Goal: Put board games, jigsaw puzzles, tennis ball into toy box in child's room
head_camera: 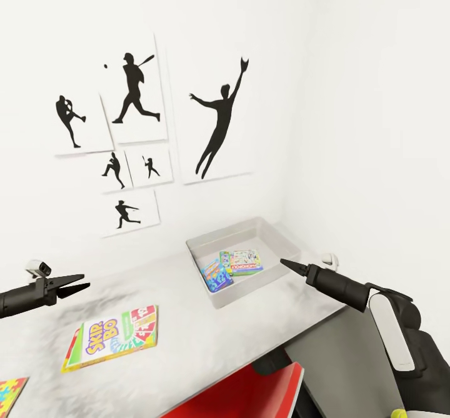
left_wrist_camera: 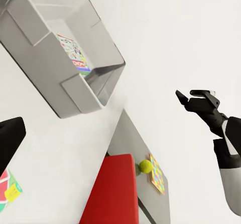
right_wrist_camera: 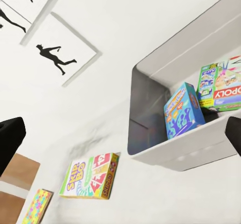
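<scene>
Only left wrist view catches the whole tennis ball [left_wrist_camera: 145,166] — beside a jigsaw puzzle [left_wrist_camera: 157,174].

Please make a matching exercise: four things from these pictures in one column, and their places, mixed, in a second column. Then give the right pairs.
Things:
1. small blue board game
2. yellow-edged board game
3. tennis ball
4. red chair

Places:
A. flat on the white table top, outside the bin
B. by a jigsaw puzzle on the lower grey surface
C. pushed against the table's front edge
D. inside the toy box

Pairs: 1-D, 2-A, 3-B, 4-C
</scene>
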Robot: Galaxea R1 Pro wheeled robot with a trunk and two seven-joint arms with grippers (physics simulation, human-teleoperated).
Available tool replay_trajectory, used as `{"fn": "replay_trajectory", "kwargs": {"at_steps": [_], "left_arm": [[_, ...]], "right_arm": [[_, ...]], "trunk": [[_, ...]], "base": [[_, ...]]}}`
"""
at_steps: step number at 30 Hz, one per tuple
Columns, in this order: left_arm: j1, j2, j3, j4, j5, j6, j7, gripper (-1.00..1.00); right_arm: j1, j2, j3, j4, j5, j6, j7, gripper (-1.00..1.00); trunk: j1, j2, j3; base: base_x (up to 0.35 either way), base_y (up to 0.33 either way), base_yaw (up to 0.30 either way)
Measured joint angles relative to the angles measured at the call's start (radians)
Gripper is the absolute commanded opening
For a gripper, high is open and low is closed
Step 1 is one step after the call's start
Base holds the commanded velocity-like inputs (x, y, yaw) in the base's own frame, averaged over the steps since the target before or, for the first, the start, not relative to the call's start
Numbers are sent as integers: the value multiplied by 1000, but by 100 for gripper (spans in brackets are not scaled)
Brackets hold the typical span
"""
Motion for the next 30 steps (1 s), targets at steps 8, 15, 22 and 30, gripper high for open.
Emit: {"fn": "replay_trajectory", "kwargs": {"at_steps": [8,15,22,30], "left_arm": [[0,0,0,0,0,0,0,100],[0,-1,0,0,0,0,0,100],[0,-1,-1,0,0,0,0,100],[0,0,0,0,0,0,0,100]], "right_arm": [[0,0,0,0,-1,0,0,100],[0,0,0,0,-1,0,1,100],[0,0,-1,0,-1,0,1,100],[0,0,-1,0,0,0,0,100]], "trunk": [[0,0,12],[0,0,23],[0,0,35],[0,0,48]], "base": [[-13,0,0],[-174,0,0],[-114,0,0],[-20,0,2]]}}
